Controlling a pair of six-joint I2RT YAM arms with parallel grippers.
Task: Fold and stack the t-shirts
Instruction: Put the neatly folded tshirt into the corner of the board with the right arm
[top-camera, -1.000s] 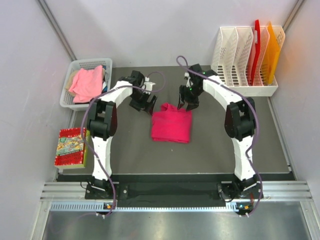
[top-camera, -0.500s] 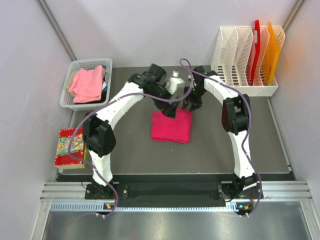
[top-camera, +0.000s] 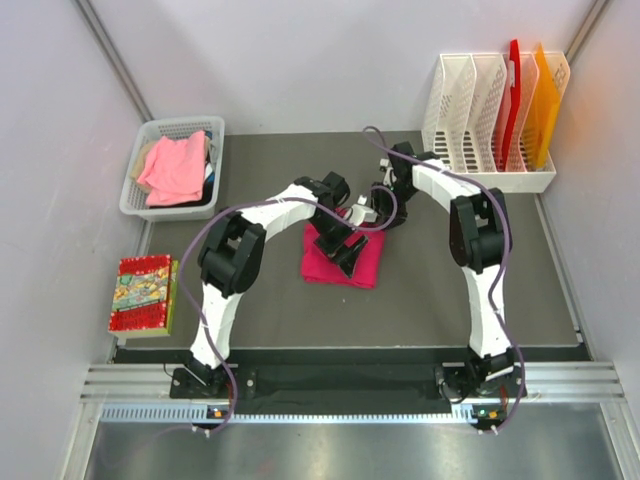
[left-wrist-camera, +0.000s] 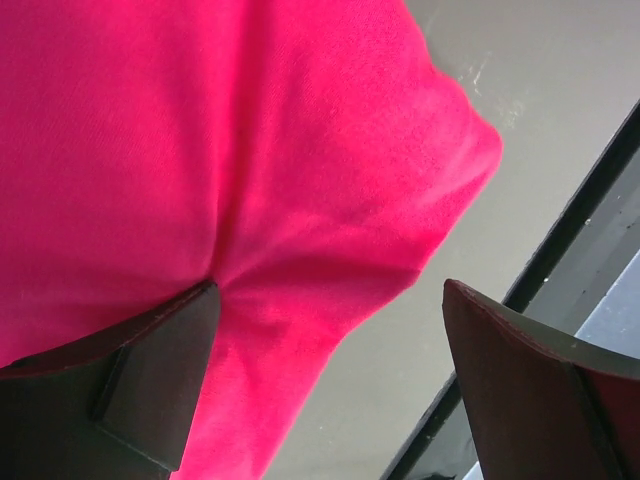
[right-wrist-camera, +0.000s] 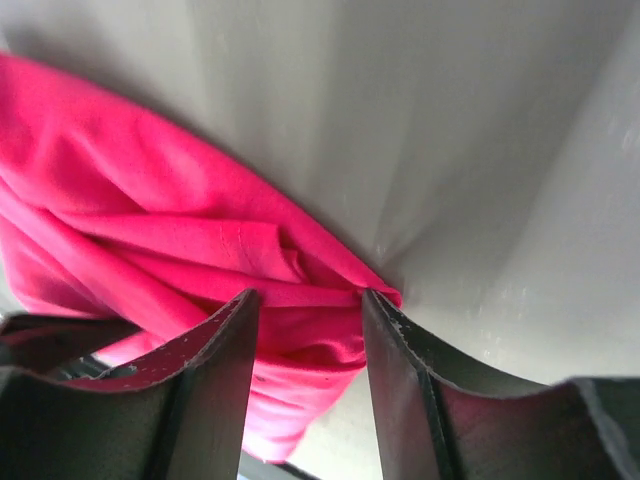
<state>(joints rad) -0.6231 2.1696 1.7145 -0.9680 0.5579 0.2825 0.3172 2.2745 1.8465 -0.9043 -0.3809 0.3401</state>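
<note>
Dark matte surface (top-camera: 270, 300), pale walls (top-camera: 300, 60) on three sides, metal rail along the near edge. Box (top-camera: 142, 294) with a printed lid sits on the surface at its left edge. Magenta shirt (top-camera: 372, 265) lies folded mid-surface, between the two arms.

Vs a second ago:
- Left arm was bent back with its tool just left of the shirt. It has swung right across it, and left tool (top-camera: 348, 255) is now over the shirt's middle.
- Left tool: spread wide, holding nothing. Wrist view shows one finger (left-wrist-camera: 150, 380) down on the cloth, the other over bare surface past the shirt's corner.
- Right tool (top-camera: 372, 214) is still at the shirt's far edge, but has come down lower. Fingers (right-wrist-camera: 210, 390) are half-closed astride a bunched fold; can't tell if they actually pinch it.
- Shirt itself hasn't shifted.

Containers:
- Basket (top-camera: 135, 205), white, far left: salmon shirt (top-camera: 172, 167) crumpled on top, other cloth under it.
- Rack (top-camera: 470, 178), white, slotted, far right: red and orange folders (top-camera: 530, 95) upright in the right-hand slots, left slots bare.
</note>
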